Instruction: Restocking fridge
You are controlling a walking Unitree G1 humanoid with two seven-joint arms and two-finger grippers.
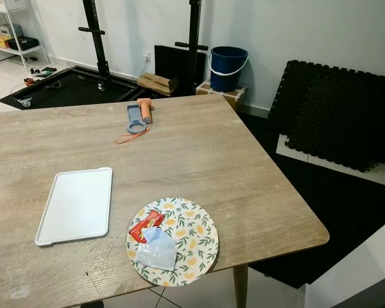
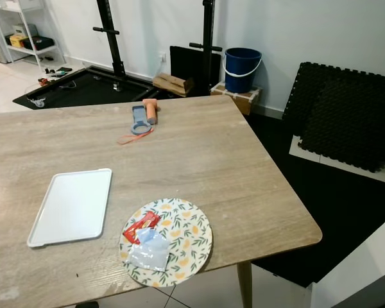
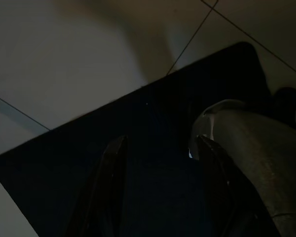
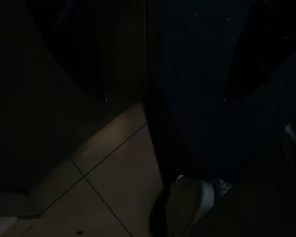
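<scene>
A wooden surface (image 1: 199, 154) is lying in front of the robot, seen from above by the head camera. Near the front edge, a round floral plate (image 1: 196, 240) is carrying a red packet (image 1: 145, 226) and, just below and touching it, a clear plastic packet (image 1: 157, 251). These packets are most likely the things to be restocked. To the plate's left, a white tray (image 1: 76, 205) is lying flat, apart from the plate. At the far side of the surface, a blue tool with an orange handle and an orange cord (image 1: 138, 117) is lying on the wood. Beyond the surface, a blue bucket (image 1: 227, 67) is standing on a cardboard box by the wall, and dark foam mats (image 1: 339, 112) are leaning to the right.

Both arms are hanging low. In the dim left wrist view, the left pincer (image 3: 160, 163) is pointing at floor tiles and a dark mat, its fingers (image 3: 111, 168) spread with nothing between them. The right wrist view is very dark; the right pincer (image 4: 163, 84) is pointing at the floor, and its two fingertips seem to be spread apart.

No fridge can be made out. To do this step well, the robot is probably needing to raise one arm over the plate and come down on the red packet from above, pinching it alone so the clear packet is not dragged off.
</scene>
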